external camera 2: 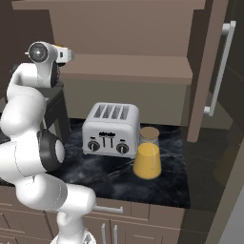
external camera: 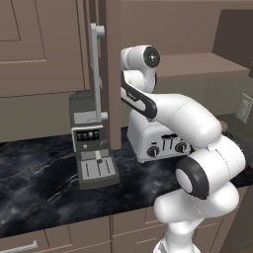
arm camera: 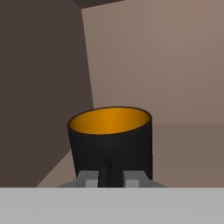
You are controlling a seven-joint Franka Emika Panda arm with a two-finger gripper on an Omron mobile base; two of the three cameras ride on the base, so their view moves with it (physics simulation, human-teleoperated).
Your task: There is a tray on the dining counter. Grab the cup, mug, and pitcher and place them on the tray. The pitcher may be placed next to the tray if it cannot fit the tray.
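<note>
One mug [arm camera: 111, 142], black with an orange inside, stands upright in a brown cabinet corner, its handle caught between the jaws of the gripper [arm camera: 110, 177], clenched on it. Further right, on the black marble table [external camera 2: 105, 176], a toaster [external camera 2: 111, 129] touches the pitcher [external camera 2: 147, 153].

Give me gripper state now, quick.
Gripper: closed on the handle of the black mug, inside the cabinet.
</note>
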